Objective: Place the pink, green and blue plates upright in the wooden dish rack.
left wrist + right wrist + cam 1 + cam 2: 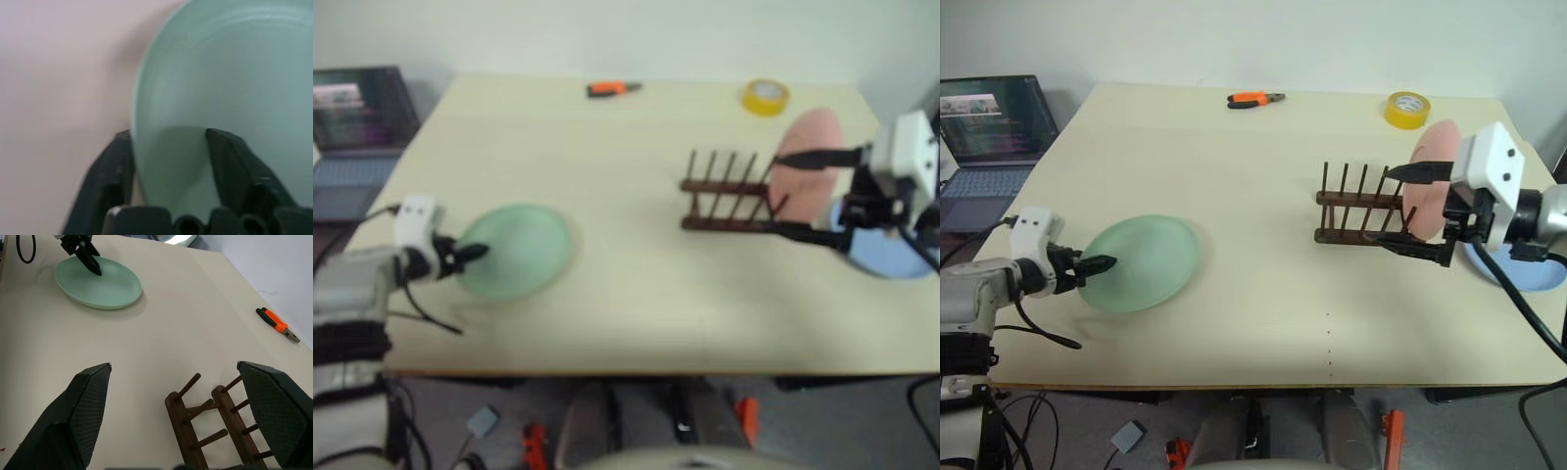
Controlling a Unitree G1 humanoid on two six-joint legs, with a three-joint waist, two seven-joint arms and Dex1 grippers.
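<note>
The mint green plate (1141,262) lies flat, matte and plain, at the table's (1253,323) left, its rim between the left gripper's closing fingers. The right gripper (1400,208) gapes wide over the rack (1361,217), pink plate (1430,186) behind.

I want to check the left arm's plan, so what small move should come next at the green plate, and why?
Probably finish closing the left claw before lifting. Its fingers straddle the near rim of the green plate, one above and one below, and the plate lies flat on the table, well away from the wooden dish rack. A firm pinch seems needed first.
</note>
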